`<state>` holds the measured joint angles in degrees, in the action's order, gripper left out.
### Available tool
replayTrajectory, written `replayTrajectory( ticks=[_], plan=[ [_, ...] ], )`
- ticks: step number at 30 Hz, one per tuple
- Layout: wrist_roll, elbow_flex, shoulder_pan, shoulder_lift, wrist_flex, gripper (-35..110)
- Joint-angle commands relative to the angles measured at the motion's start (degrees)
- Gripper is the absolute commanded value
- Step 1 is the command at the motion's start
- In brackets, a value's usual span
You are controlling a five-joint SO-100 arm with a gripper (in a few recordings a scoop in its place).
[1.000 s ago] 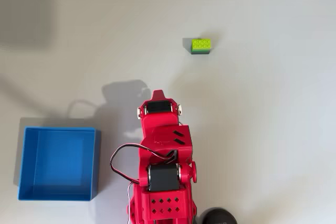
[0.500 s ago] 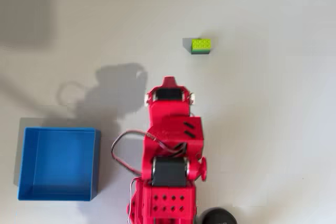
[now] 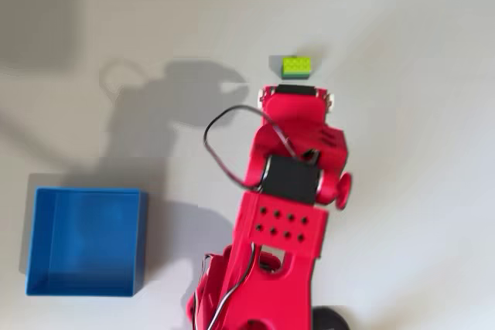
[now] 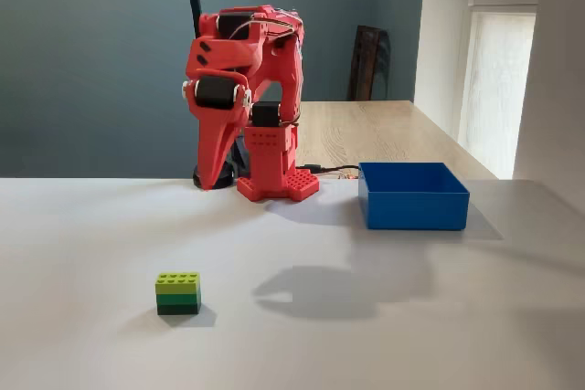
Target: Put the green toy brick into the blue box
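Observation:
The green toy brick lies alone on the white table, lime on top with a darker green lower layer; the fixed view shows the green toy brick near the front. The red arm reaches toward it in the overhead view, and its wrist end stops just short of the brick, covering the fingers. In the fixed view the gripper hangs point-down high above the table, far behind the brick, its jaws together as one tapered wedge with nothing in them. The blue box sits at the lower left, also seen as the blue box at the right.
The arm's red base stands at the table's far edge with a black round object beside it. A black cable loops off the arm's left side. A wooden table lies behind.
The arm has stretched out and swung up and to the right in the overhead view, bringing its wrist close to the green brick. Brick and box have stayed put.

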<state>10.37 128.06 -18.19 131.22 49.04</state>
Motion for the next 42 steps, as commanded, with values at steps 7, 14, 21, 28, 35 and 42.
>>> replayTrajectory(
  ticks=[7, 14, 21, 28, 35, 42],
  plan=[
    [5.98, -20.74, -2.29, -15.21, 13.62, 27],
    [8.44, -27.86, -2.02, -24.52, 16.26, 30],
    [10.72, -33.57, -2.11, -34.80, 16.26, 29],
    [11.07, -39.64, -1.85, -43.33, 16.17, 27],
    [10.72, -47.29, -1.23, -50.62, 16.17, 27],
    [9.49, -54.14, -0.62, -57.04, 16.35, 27]
  ],
)
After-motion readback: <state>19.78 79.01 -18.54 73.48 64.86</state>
